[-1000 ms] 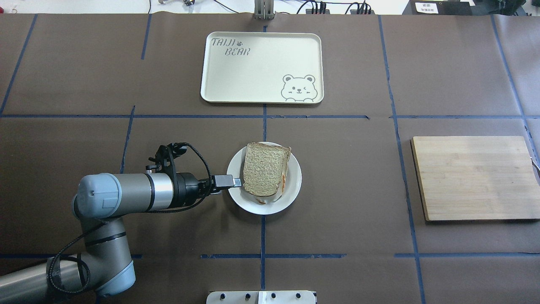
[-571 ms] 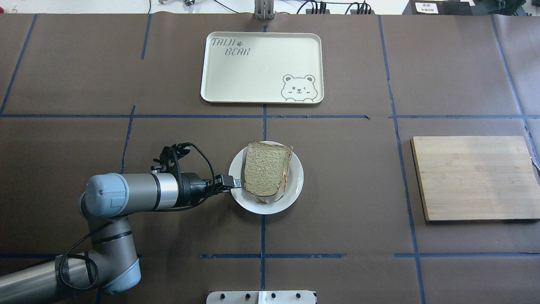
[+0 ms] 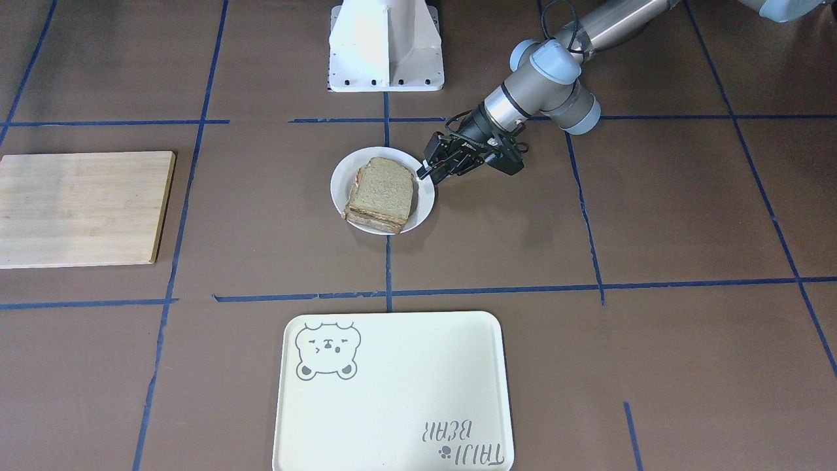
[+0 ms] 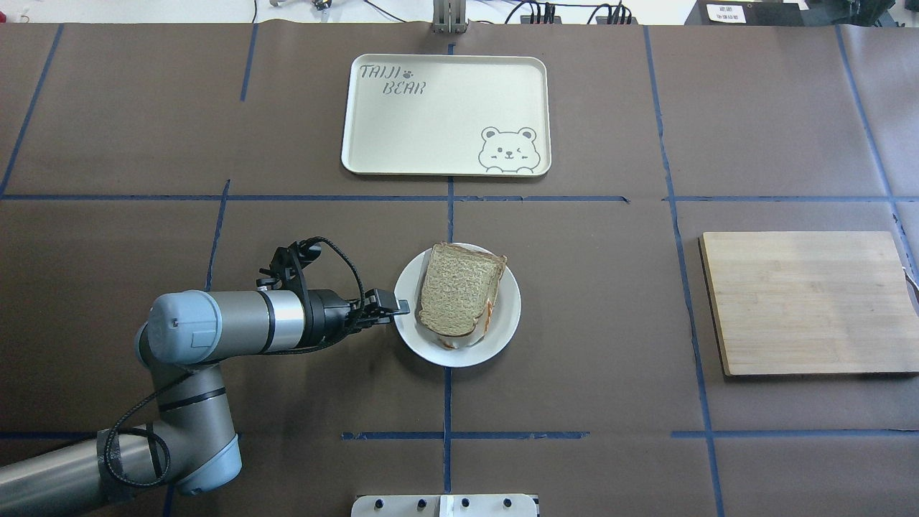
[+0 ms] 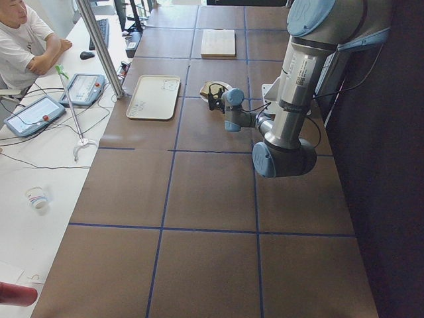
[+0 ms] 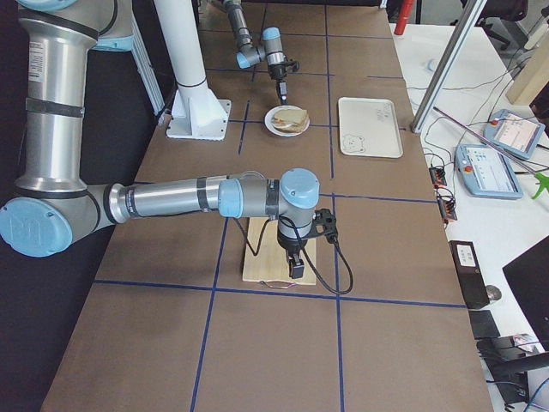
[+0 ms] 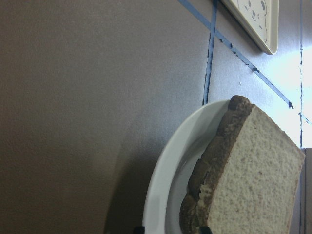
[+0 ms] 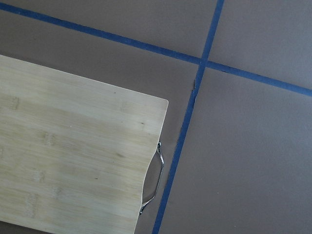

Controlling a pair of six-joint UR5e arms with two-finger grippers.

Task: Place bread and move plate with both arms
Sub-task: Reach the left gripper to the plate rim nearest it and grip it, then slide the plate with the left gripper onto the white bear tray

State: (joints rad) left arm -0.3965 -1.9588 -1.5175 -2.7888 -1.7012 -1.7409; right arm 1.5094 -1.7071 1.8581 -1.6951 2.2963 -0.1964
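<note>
The bread [image 4: 459, 291] lies as the top slice of a stack on the white plate [image 4: 502, 337], near the table's middle. A second slice and a reddish filling show under it [image 3: 373, 221]. My left gripper [image 4: 403, 307] comes in level from the left and is part open at the plate's near-left rim [image 3: 424, 173]. The left wrist view shows the rim [image 7: 161, 185] and the bread [image 7: 253, 175] close up. My right gripper [image 6: 294, 262] hangs over the wooden board and shows only in the exterior right view. I cannot tell if it is open or shut.
A cream bear tray [image 4: 445, 115] lies beyond the plate, at the table's far side. A wooden cutting board [image 4: 808, 301] with a metal handle [image 8: 155, 180] lies to the right. The white pedestal [image 3: 386, 46] stands at the robot's side.
The plate with the bread has shifted slightly to the right. The left arm's elbow and wrist have moved right with it.
</note>
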